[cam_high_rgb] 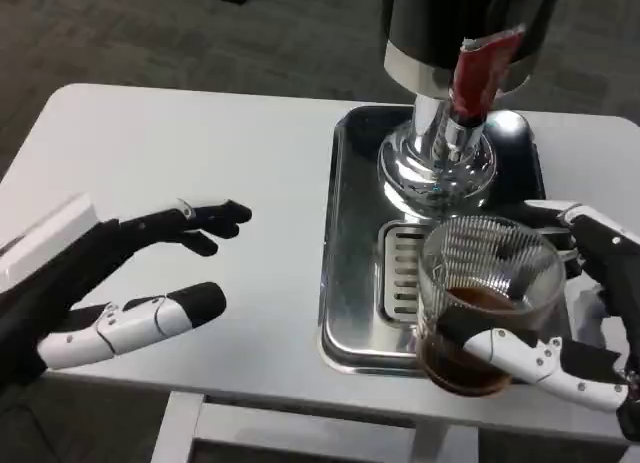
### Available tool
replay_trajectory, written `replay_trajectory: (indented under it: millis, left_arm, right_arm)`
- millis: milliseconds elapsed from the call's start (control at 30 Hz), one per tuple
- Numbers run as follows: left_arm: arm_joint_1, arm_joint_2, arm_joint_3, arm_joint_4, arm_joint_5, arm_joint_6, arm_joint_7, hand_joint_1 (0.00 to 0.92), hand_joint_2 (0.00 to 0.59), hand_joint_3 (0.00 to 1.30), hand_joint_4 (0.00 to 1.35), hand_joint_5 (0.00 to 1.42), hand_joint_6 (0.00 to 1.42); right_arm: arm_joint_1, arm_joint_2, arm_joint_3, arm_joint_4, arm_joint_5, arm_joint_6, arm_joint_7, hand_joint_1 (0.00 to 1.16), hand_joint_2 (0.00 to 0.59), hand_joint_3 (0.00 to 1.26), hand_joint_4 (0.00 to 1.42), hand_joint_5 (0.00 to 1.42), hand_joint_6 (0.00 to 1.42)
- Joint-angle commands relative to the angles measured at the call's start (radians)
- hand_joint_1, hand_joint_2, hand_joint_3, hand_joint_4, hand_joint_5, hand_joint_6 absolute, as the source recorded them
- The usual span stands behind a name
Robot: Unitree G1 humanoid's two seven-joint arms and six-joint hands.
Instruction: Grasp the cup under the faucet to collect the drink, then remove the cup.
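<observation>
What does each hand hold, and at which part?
The right hand grips the glass cup around its upper side wall. The left hand holds nothing.

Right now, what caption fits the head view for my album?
Right hand holds the glass cup of dark drink above the metal tray.

left hand (120, 283): fingers spread (holding nothing) | right hand (575, 313): fingers curled in a grip

Clear ribbed glass cup (487, 283), dark brown drink at bottom. Black dispenser (450, 23) with chrome base and red tap handle (484, 68). Shiny silver tray (350, 233), slotted grille (402, 273). White table (180, 153). Grey mottled carpet (180, 33) at 11 o'clock. White-and-black left hand (130, 283) and right hand (580, 323).
</observation>
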State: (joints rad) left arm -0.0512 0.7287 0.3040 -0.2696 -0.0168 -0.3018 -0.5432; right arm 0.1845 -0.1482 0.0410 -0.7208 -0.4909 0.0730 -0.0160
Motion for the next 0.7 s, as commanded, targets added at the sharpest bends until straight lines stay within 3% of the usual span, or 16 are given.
replay_trajectory:
  millis: [33, 433, 700]
  left_arm:
    - [0.030, 0.000, 0.022, -0.010, -0.011, -0.010, 0.005, 0.000, 0.106, 0.25, 0.25, 0.30, 0.21]
    - [0.029, 0.002, 0.022, -0.028, -0.010, -0.017, 0.005, 0.000, 0.107, 0.25, 0.25, 0.30, 0.21]
    - [0.033, -0.008, 0.022, -0.054, -0.014, -0.011, 0.011, 0.000, 0.107, 0.25, 0.25, 0.30, 0.21]
  right_arm:
    - [-0.010, 0.011, 0.010, -0.013, -0.006, -0.042, -0.017, 0.93, 0.137, 0.96, 1.09, 1.34, 1.42]
    - [-0.041, 0.052, 0.030, 0.022, -0.033, -0.075, -0.075, 0.94, 0.136, 0.96, 1.09, 1.34, 1.42]
    - [-0.024, 0.074, 0.065, 0.010, -0.038, -0.126, -0.097, 0.94, 0.134, 0.96, 1.11, 1.35, 1.42]
